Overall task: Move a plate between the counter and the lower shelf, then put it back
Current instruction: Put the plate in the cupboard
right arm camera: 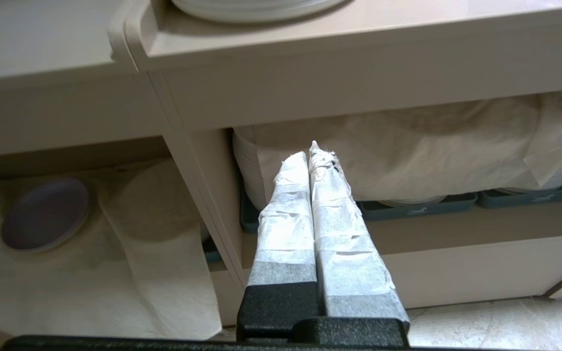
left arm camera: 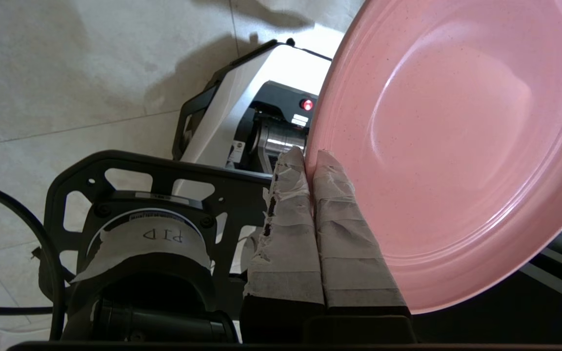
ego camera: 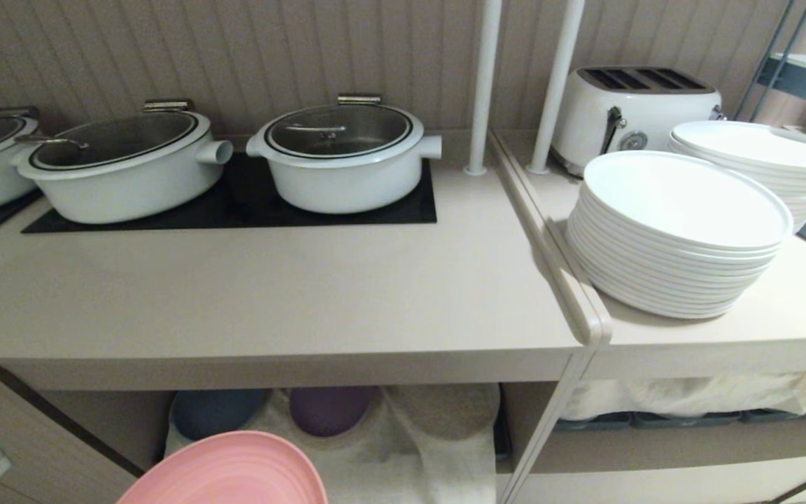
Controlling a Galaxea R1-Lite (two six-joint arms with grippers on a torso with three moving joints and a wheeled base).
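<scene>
A: Head view first. Where's the plate (ego camera: pixel 231 470)?

B: At the near left, low down, in front of the shelf (ego camera: pixel 403 458) with the white cloth (ego camera: pixel 445 448), below the counter (ego camera: pixel 270 294). A blue plate (ego camera: pixel 214 411) and a purple plate (ego camera: pixel 327 408) lie on that cloth. No gripper shows here.

A: Risk?

B: I'd guess the counter's thick front edge. If the plate is carried in or up too close under it, the far rim could knock the edge and twist in the grip.

A: Left wrist view?

B: The left gripper (left arm camera: pixel 312 157) is pinched on the plate's rim, taped fingers (left arm camera: pixel 291 219) nearly together with only the thin rim between them. The plate (left arm camera: pixel 451 146) hangs tilted, held by that one edge. With so little rim caught, a bump could make it swing or slip, I'd say.

A: Right wrist view?

B: The right gripper (right arm camera: pixel 312 151) has fingers pressed together, holding nothing and touching nothing. It hangs near the divider (right arm camera: pixel 198 195), facing the right cubby's covered plate stacks (right arm camera: pixel 408 161). It looks idle.
</scene>
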